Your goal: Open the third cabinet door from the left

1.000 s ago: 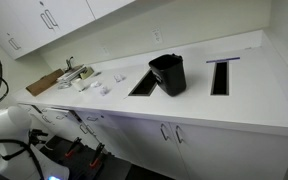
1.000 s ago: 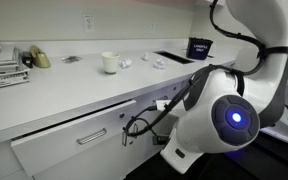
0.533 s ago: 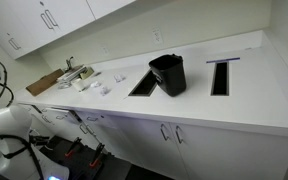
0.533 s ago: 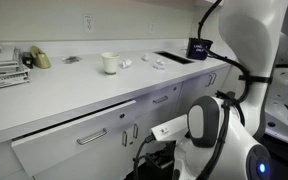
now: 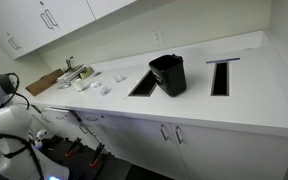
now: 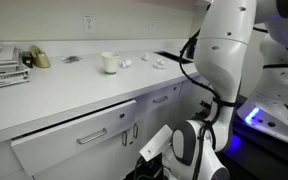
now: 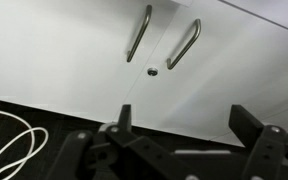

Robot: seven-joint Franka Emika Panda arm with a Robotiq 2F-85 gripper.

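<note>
Two white base-cabinet doors fill the wrist view, meeting at a seam. The left door has a slim silver bar handle and the right door has one too, both near the top. I cannot tell which is the third cabinet door from the left. My gripper is open and empty. It hangs low in front of the doors and touches neither. In an exterior view the paired handles show under the counter. The gripper itself is hidden there.
A drawer front sticks out from the counter. My arm stands close to the cabinets. A white cable lies on the dark floor. On the counter are a black bin, a cup and two cutouts.
My arm has swung: its big round joint has dropped low. The cabinet doors have not moved.
</note>
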